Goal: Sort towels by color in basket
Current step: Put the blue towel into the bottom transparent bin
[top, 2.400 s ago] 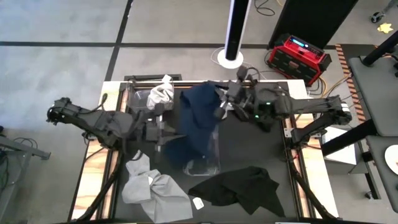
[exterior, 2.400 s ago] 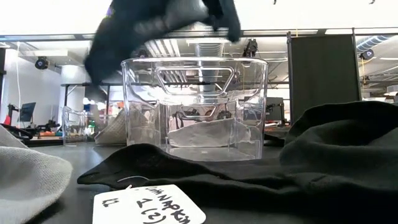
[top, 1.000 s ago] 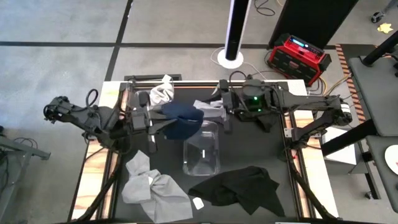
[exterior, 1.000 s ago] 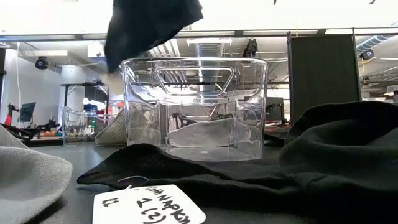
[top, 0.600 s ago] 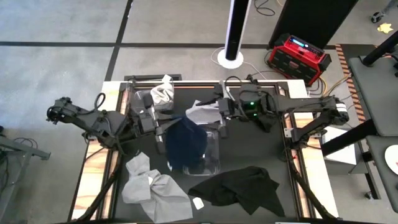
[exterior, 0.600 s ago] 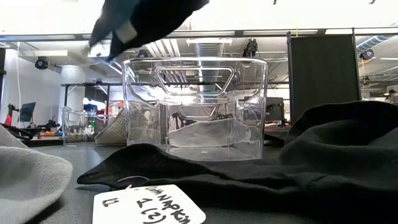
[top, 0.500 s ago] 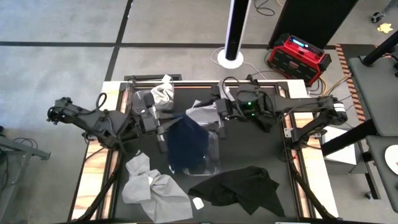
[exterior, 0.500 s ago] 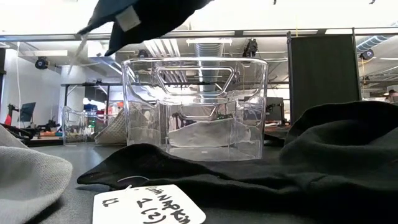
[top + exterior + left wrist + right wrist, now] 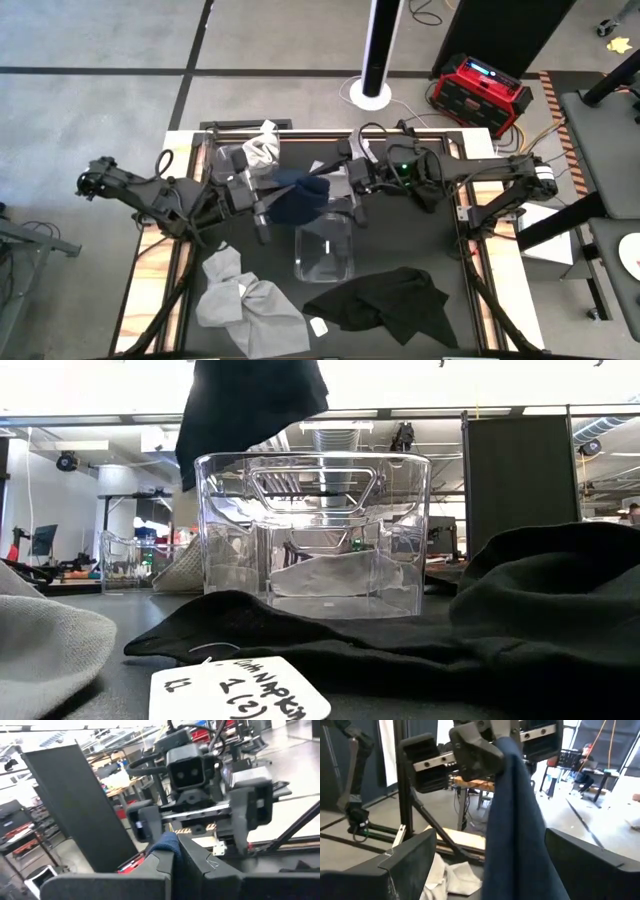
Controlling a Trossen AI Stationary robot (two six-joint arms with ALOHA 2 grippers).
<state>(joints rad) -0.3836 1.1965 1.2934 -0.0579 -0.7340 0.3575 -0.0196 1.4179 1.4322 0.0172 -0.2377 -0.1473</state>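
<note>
A navy blue towel (image 9: 300, 198) hangs bunched from my left gripper (image 9: 270, 200), which is shut on it above the far left rim of the clear basket (image 9: 325, 247). In the low view the navy towel (image 9: 255, 410) dangles over the basket (image 9: 315, 530). My right gripper (image 9: 348, 190) faces it from the right, open, one finger on each side of the hanging towel (image 9: 515, 820) without touching it. A grey towel (image 9: 325, 180) lies on the table beyond the basket. My left gripper pinches the navy towel's bunched top (image 9: 167, 842) between its two fingers. The fingers come level from the table's left. The towel hangs slack below them (image 9: 512, 795), lifted clear of the table.
Two grey towels (image 9: 250, 300) lie near the front left, and a black towel (image 9: 385, 300) with a white tag (image 9: 240, 690) lies at the front right. A white towel (image 9: 262, 148) sits by the far edge.
My left gripper has moved a little toward the table's right with the navy towel. The towel swung out spread over the basket, then came back and now hangs bunched below the fingers at the basket's far rim.
</note>
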